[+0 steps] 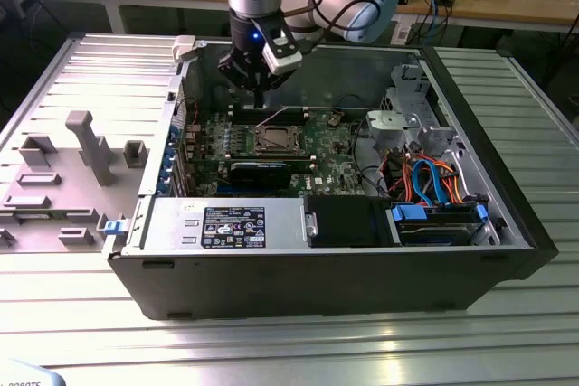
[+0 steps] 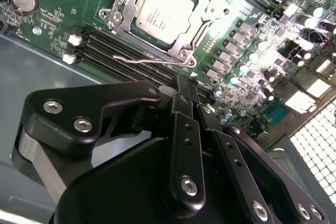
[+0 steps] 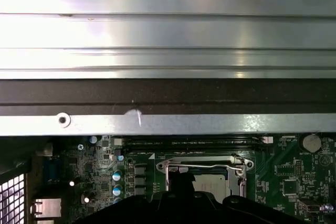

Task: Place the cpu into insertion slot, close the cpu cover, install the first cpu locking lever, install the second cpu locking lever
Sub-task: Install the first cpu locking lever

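Gripper: you have the gripper (image 1: 260, 97) hanging over the far side of the open computer case (image 1: 507, 214) in the exterior view, just beyond the socket and above the board. In the second wrist view the fingers (image 2: 185, 100) look pressed together with nothing between them, their tips over the long black memory slots (image 2: 113, 45).

Cpu: your cpu (image 2: 164, 11) already sits in the insertion slot (image 2: 202, 35); its dull silver top shows through the window in both wrist views, and in the exterior view at (image 1: 272, 141).

Cpu cover: the cpu cover (image 2: 212, 11) lies flat down around the chip, framing it. In the first wrist view you see the cover (image 3: 239, 179) partly behind the dark gripper body.

Locking lever: one thin wire lever (image 2: 144, 60) stands raised from the socket's corner, slanting out over the memory slots. You can tell from these views that it is not hooked down.

Motherboard: the green motherboard (image 1: 335, 146) lies flat in the case floor, socket toward the exterior view's left of its middle.

Surroundings: a grey fixture tray (image 1: 81, 146) stands at the exterior view's left of the case; blue and orange cables (image 1: 430, 183) bunch at the case's right end.
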`<move>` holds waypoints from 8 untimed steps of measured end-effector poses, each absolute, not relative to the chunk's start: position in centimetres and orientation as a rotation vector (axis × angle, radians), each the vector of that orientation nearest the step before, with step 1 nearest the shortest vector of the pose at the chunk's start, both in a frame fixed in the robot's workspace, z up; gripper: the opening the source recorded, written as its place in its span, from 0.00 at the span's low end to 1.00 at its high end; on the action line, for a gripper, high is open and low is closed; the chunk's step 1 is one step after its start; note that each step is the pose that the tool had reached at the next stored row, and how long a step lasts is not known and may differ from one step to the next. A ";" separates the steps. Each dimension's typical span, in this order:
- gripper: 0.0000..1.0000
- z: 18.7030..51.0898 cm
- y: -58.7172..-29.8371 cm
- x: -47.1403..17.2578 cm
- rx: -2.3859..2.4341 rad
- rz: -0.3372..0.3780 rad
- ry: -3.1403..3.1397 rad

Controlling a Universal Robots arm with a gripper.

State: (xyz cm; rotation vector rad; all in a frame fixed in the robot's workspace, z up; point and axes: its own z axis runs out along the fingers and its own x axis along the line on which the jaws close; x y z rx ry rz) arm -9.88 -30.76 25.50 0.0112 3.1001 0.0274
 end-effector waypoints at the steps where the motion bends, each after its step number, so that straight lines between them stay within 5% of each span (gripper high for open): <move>1: 0.11 25.3 -30.7 -9.8 0.011 0.027 3.100; 8: 0.11 24.5 -30.4 -9.0 0.011 0.026 3.100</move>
